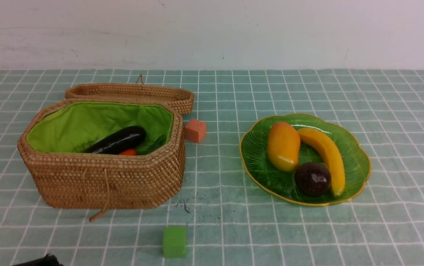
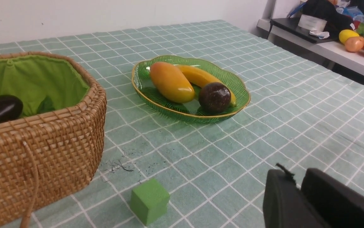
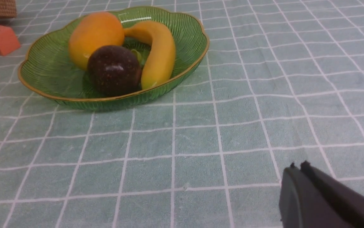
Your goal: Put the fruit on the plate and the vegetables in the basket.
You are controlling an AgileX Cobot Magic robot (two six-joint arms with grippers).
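On the green plate (image 1: pixel 255 176) lie mango (image 1: pixel 283 147), banana (image 1: pixel 328 155) and mangosteen (image 1: pixel 312 179); the basket (image 1: pixel 104 181) holds eggplant (image 1: pixel 119 140) and something orange (image 1: pixel 127 152). Sorting looks nearly or fully done, any gourd unseen. Right fingers (image 3: pixel 302 171) are closed, left fingers (image 2: pixel 278 190) narrowly parted, both empty.

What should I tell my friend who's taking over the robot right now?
Left gripper: nothing in it, fingers nearly together; can't tell if fully shut.
Right gripper: shut, empty.
Fruit: mango, banana and mangosteen are all on the green plate.
Vegetables: eggplant is in the basket, with an orange bit showing beside it, probably the carrot.
Done: the fruit part.
Left: seemingly nothing, but peek inside the basket, as its front wall hides some of it. The orange cube and green cube aren't fruit or vegetables, so leave them.
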